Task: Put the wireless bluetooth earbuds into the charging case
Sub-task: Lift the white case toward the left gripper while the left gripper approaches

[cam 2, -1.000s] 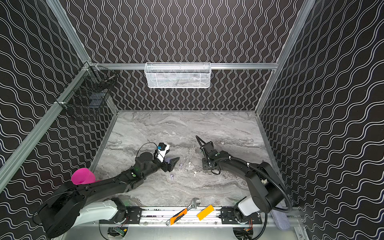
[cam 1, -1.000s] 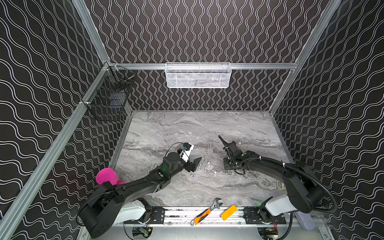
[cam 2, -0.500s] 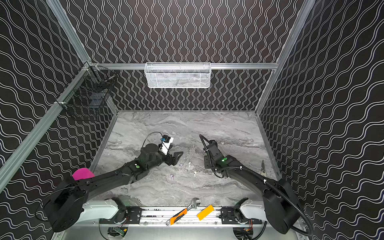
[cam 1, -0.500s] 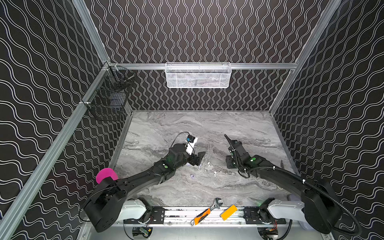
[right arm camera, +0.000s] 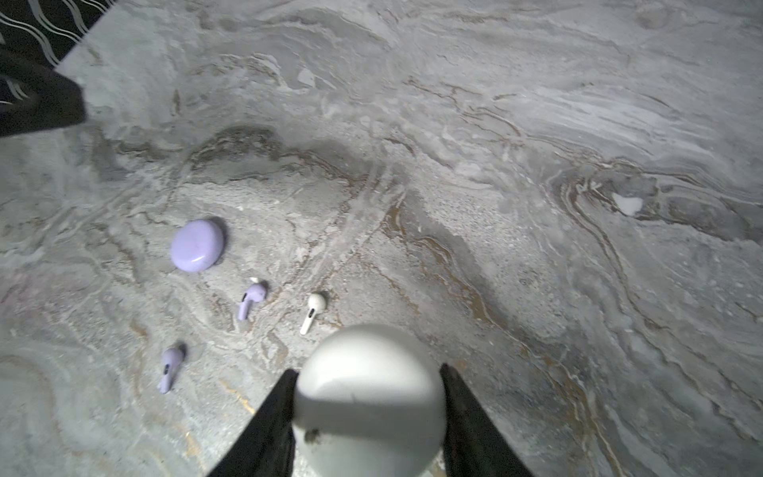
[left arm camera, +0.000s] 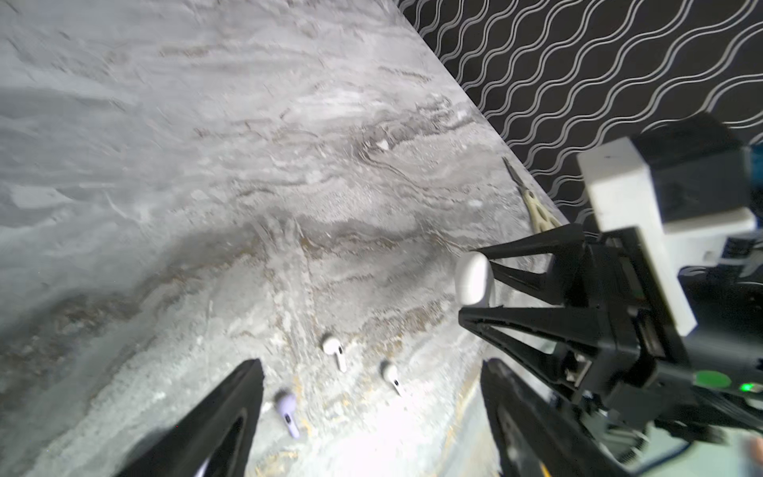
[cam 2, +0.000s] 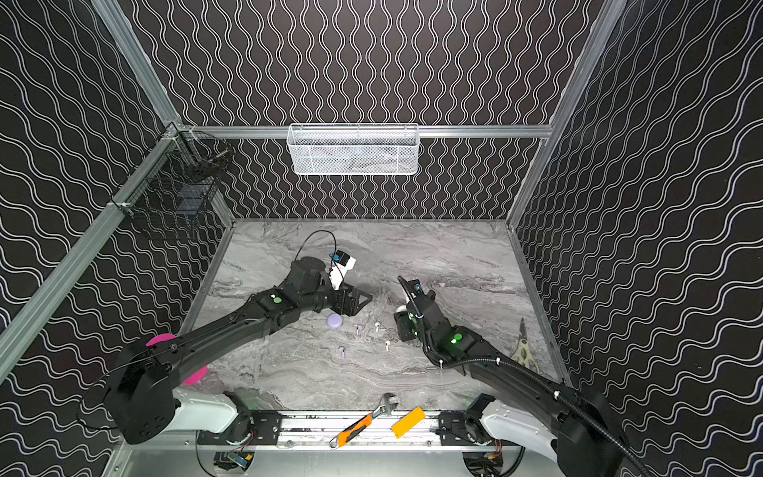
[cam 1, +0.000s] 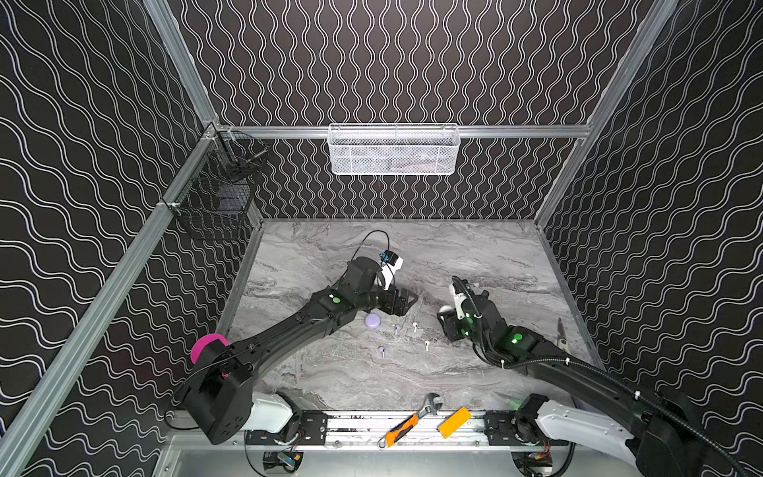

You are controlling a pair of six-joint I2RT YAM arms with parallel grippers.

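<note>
The white case (right arm camera: pixel 367 396) is being clamped in right claw (right arm camera: pixel 367 369) for loading; left claw (cam 1: pixel 406 300), spread apart, is being poised twelve o'clock of earbuds (right arm camera: pixel 313 307)

Lab test cell: aluminium frame (cam 1: pixel 516 131), wave-patterned walls (cam 1: pixel 413 62).

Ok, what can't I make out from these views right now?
- White case: where its lid opens is unclear; right arm covers most of it in both top views, wrist views show only smooth shell.
- One white earbud: hidden behind that case in the right wrist view.
- Basket contents: blurred by mesh in both top views.
</note>
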